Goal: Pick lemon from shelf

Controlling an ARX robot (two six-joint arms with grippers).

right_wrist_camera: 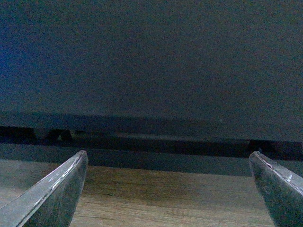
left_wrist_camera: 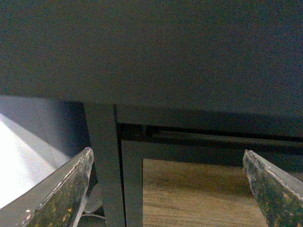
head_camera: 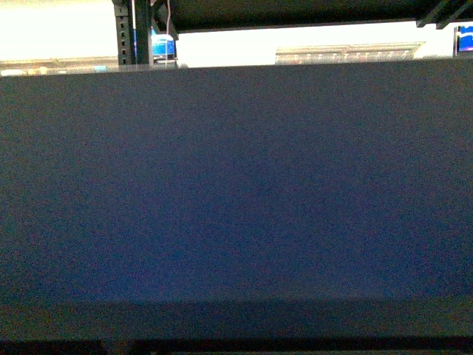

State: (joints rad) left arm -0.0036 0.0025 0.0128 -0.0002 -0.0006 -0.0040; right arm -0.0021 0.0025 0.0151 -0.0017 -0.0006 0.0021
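The lemon is out of view in every frame. A dark flat deck of the shelf (head_camera: 236,185) fills nearly the whole front view, and neither arm shows there. In the left wrist view my left gripper (left_wrist_camera: 168,163) is open, its fingertips (left_wrist_camera: 71,184) wide apart, facing a black upright post (left_wrist_camera: 104,161) and the brown wood-grain panel (left_wrist_camera: 194,194) of the shelf. My right gripper (right_wrist_camera: 168,163) is also open with nothing between its fingers, pointing at the same wood-grain panel (right_wrist_camera: 165,194) below a dark deck (right_wrist_camera: 151,61).
Behind the deck a black perforated post (head_camera: 131,33) rises at the upper left, with a blue-labelled item (head_camera: 162,46) beside it. A bright, washed-out background lies past the deck's far edge. White floor (left_wrist_camera: 19,156) shows beside the left gripper.
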